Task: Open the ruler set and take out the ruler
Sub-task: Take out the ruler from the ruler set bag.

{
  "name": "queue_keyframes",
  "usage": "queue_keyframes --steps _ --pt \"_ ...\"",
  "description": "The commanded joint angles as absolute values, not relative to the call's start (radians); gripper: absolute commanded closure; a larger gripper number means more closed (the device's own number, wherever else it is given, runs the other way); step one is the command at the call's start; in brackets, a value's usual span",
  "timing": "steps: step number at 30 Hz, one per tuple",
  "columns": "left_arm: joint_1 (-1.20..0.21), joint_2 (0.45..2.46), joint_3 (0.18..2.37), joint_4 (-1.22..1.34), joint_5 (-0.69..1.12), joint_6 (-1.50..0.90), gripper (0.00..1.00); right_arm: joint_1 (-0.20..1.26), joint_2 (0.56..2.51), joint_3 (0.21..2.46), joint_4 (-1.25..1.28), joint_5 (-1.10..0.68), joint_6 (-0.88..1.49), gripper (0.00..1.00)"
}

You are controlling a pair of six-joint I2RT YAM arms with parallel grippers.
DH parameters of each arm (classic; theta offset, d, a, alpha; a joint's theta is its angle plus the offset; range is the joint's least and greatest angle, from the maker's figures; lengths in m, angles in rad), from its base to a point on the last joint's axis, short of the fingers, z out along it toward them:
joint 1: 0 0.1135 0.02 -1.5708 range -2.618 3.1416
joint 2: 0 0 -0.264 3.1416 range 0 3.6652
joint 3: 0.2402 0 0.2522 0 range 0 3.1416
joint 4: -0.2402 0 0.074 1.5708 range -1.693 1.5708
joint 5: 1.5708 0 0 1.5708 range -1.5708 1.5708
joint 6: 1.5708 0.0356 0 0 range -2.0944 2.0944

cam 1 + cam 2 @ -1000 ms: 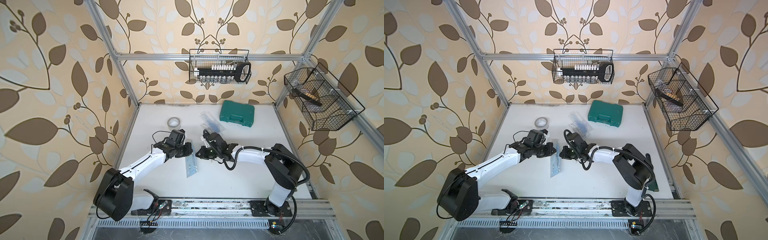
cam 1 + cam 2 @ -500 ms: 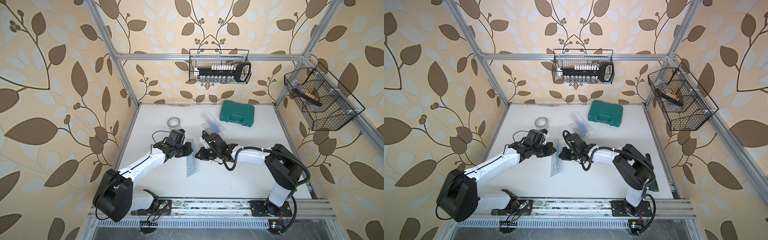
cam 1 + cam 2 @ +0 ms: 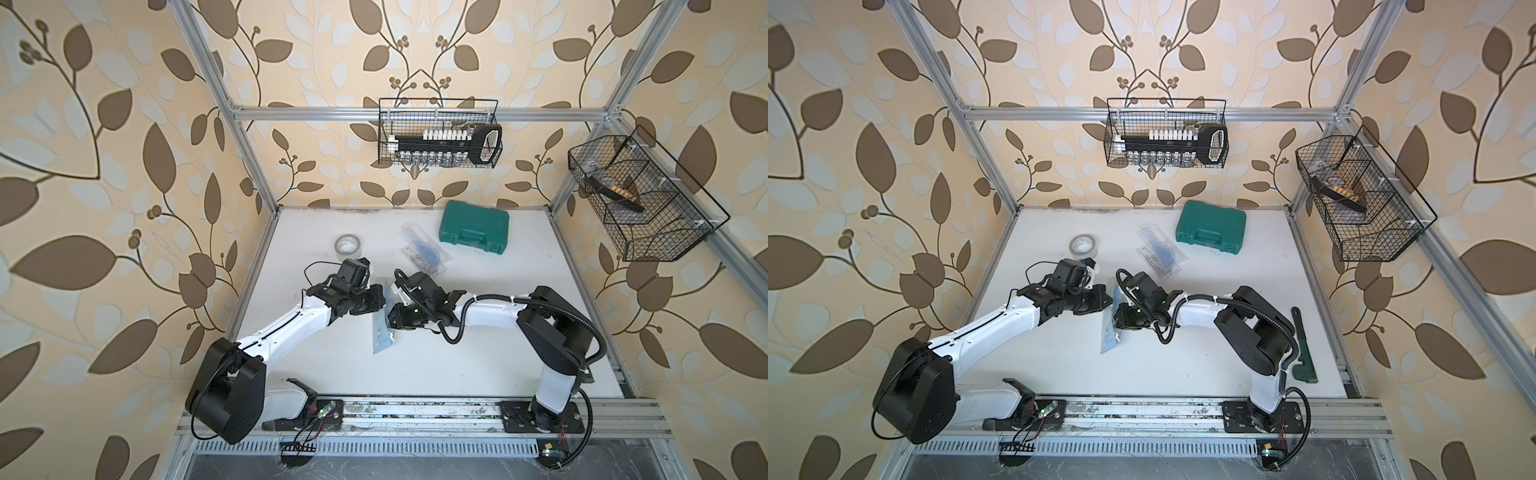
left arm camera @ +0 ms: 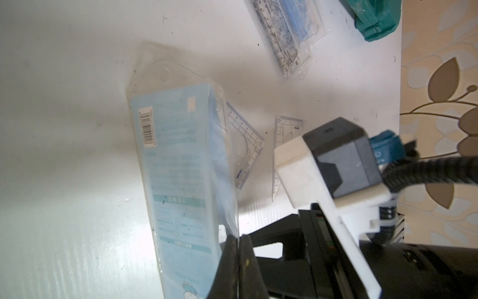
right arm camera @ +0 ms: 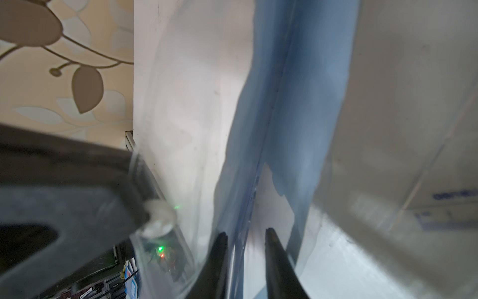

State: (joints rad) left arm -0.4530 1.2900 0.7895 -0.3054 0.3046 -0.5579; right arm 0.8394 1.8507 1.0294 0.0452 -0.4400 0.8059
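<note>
Letting go is what has changed: the right gripper point(image 5: 245, 233), clamped a second ago, now has its jaws a little parted. The blue seam of the ruler set pouch point(image 4: 178, 168) runs between them, and they grip nothing. The left gripper point(image 4: 238, 240) stays pinched tight on the pouch's edge, holding it tilted up on edge over the table point(image 3: 332, 365) between the two arms, where it was before. My guess is the right arm is freeing itself to re-grip or to reach into the mouth, so the opening step looks unfinished.

Through the pouch's clear wall I can see a blue printed card, but I cannot tell whether the ruler is still in there. Two clear set squares point(image 4: 245, 145) lie on the table just beside it. A second ruler set point(image 3: 422, 249) lies sealed near the shut green tool case point(image 3: 473, 227). The back wire basket point(image 3: 384, 137) holds a socket rack point(image 3: 440, 143). The side wire basket point(image 3: 665, 249) holds a dark tool point(image 3: 615, 191) I cannot identify.
</note>
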Motion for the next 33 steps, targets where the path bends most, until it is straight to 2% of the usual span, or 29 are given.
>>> queue_keyframes --steps 1,10,21,33 --pt "-0.463 1.278 0.816 -0.262 0.288 -0.562 1.0 0.85 1.888 1.063 0.026 -0.48 0.792 0.72" --pt "-0.463 1.26 0.816 -0.252 0.287 -0.574 1.0 0.859 1.976 1.078 0.106 -0.492 0.847 0.74" --pt "-0.463 1.259 0.808 -0.265 0.274 -0.575 1.0 0.852 1.95 1.077 0.157 -0.481 0.864 1.0" --pt "-0.463 1.261 0.807 -0.281 0.243 -0.575 1.0 0.811 1.848 1.012 0.127 -0.442 0.852 1.0"
